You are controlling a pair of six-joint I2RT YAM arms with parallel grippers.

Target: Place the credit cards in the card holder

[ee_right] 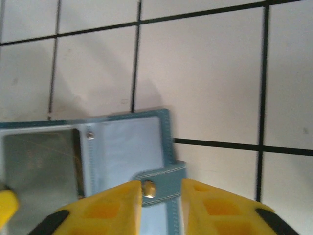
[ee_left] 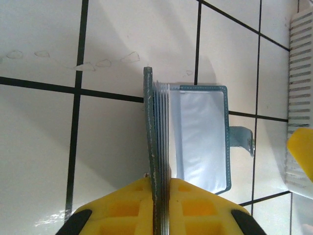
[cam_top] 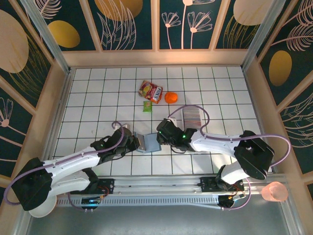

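Note:
The teal-blue card holder (cam_top: pixel 147 143) lies open on the tiles between both arms. My left gripper (ee_left: pixel 164 182) is shut on its upright cover and clear sleeves (ee_left: pixel 157 127), while one sleeve page (ee_left: pixel 200 132) lies flat to the right. In the right wrist view, my right gripper (ee_right: pixel 161 188) stands open, its yellow fingers (ee_right: pixel 115 205) on either side of the snap strap (ee_right: pixel 161 183) folded over the card holder (ee_right: pixel 127 147). The credit cards (cam_top: pixel 191 116) stand as a mixed-colour stack in a clear tray behind the right gripper (cam_top: pixel 159 136).
A snack bag (cam_top: pixel 150 91), an orange (cam_top: pixel 171 97) and a small green packet (cam_top: pixel 147 106) lie on the far tiles. The ribbed clear tray (ee_left: pixel 301 93) runs along the right edge of the left wrist view. Walls enclose the tiled floor.

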